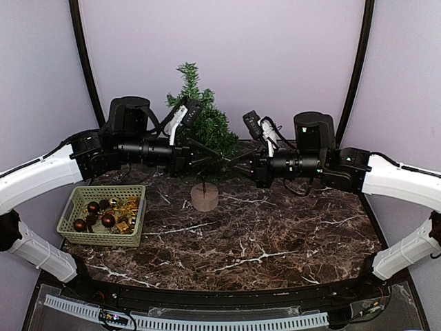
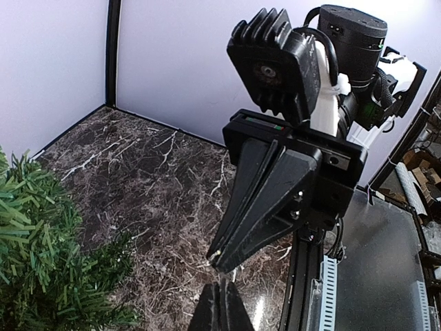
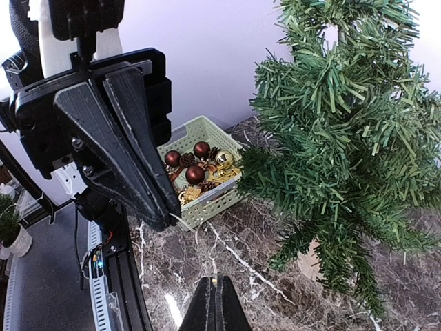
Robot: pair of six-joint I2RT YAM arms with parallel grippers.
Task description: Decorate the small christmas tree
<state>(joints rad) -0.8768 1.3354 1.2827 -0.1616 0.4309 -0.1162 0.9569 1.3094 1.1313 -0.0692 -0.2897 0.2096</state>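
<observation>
Small christmas tree [image 1: 200, 114] upright, mid-table

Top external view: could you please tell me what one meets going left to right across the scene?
Green basket of ornaments → small christmas tree → right arm's black motor housing.

The small christmas tree [image 1: 207, 127] is dark green, on a pale wooden base [image 1: 204, 198]. The desk [image 1: 275, 238] is dark brown marble veined with white. Left of the tree, a pale green basket [image 1: 100, 238] holds dark red and gold baubles [image 1: 108, 220]. The left end effector [image 3: 164, 219] and right end effector [image 2: 217, 256] are black.
</observation>
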